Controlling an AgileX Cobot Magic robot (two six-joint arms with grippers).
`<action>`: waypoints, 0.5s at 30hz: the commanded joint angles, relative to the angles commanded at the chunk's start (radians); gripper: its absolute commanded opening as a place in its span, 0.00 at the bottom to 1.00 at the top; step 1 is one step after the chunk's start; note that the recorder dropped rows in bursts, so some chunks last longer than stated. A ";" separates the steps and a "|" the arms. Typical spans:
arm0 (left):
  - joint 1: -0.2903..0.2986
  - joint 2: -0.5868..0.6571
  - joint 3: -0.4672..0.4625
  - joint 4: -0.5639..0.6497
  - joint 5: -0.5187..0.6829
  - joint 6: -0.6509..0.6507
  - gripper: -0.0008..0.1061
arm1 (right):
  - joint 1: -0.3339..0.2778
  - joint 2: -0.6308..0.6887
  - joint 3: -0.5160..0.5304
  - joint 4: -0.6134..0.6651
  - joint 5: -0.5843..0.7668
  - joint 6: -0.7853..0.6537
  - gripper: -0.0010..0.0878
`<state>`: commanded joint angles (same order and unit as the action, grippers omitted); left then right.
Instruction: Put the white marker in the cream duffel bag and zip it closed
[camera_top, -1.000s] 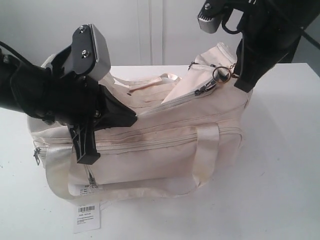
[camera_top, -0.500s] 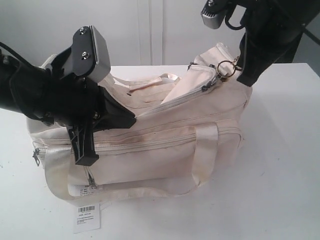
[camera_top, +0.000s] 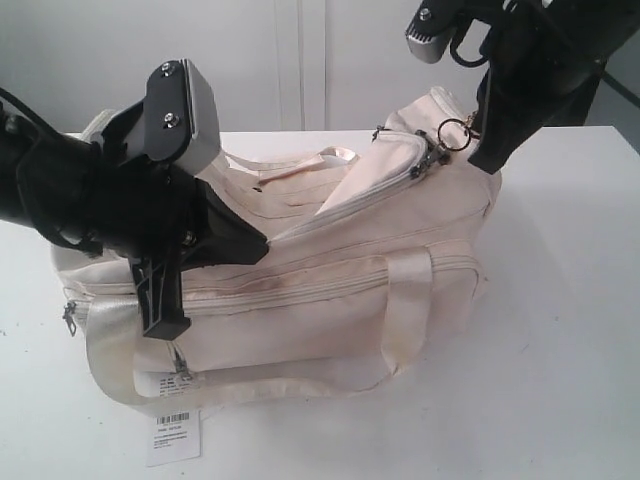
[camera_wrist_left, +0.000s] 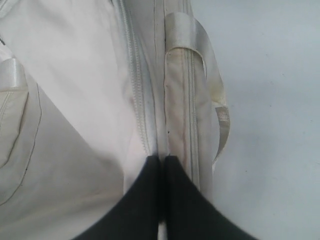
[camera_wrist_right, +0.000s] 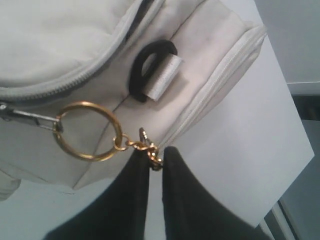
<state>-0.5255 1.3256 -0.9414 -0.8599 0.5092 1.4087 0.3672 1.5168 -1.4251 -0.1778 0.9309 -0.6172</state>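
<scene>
The cream duffel bag (camera_top: 330, 290) lies on the white table, its top zipper (camera_top: 365, 190) partly open toward the left. My left gripper (camera_top: 262, 240) is shut, pinching the bag's fabric beside the zipper track (camera_wrist_left: 136, 100); the same gripper (camera_wrist_left: 162, 159) shows its black fingers pressed together. Above the bag's right end, my right gripper (camera_top: 478, 160) is shut on a short gold chain (camera_wrist_right: 150, 150) that hangs from the gold ring (camera_wrist_right: 87, 131) on the zip pull. The white marker is out of view.
A white barcode tag (camera_top: 173, 438) hangs off the bag's front left corner onto the table (camera_top: 560, 330). A pale webbing handle (camera_top: 405, 310) loops over the front. A black loop with a silver sleeve (camera_wrist_right: 152, 75) sits on the bag's end.
The right gripper has drawn the gold ring and zip pull slightly to the right. The left arm has barely moved, still pinching the fabric.
</scene>
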 joint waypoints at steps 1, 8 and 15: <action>0.000 0.000 0.000 0.000 0.000 0.000 0.01 | 0.000 0.000 0.000 0.000 0.003 0.000 0.01; 0.000 0.000 -0.004 0.000 -0.036 -0.084 0.59 | 0.000 0.000 0.000 0.010 0.013 0.011 0.01; 0.000 -0.083 -0.036 -0.015 -0.064 -0.316 0.78 | 0.000 0.000 0.000 0.030 0.024 0.011 0.01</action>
<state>-0.5255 1.2421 -0.9777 -0.8753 0.4449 1.0928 0.3672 1.5168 -1.4251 -0.1482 0.9549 -0.6064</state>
